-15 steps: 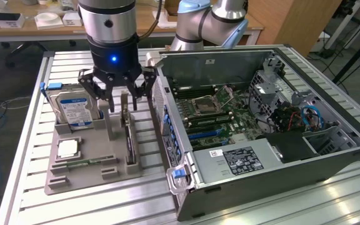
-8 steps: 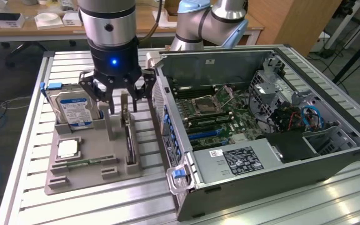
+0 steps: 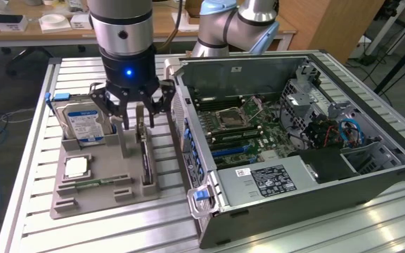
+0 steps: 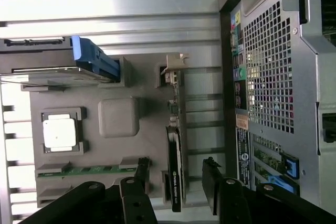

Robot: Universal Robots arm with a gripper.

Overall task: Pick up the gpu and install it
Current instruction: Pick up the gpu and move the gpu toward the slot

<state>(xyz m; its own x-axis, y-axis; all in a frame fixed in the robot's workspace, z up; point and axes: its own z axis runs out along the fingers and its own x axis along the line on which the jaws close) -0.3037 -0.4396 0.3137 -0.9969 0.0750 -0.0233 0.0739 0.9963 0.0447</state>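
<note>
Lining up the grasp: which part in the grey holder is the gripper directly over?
The gpu, the thin dark card standing on edge nearest the computer case. The hard drive stands farther off; the processor lies flat, and the memory stick stands on its long edge.

High exterior overview, close downward wrist view (both: tray (image 3: 107, 164))

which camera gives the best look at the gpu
The wrist view: the gpu shows along its upper edge from end to end. The exterior view shows it as a thin dark strip below the claw.
</note>
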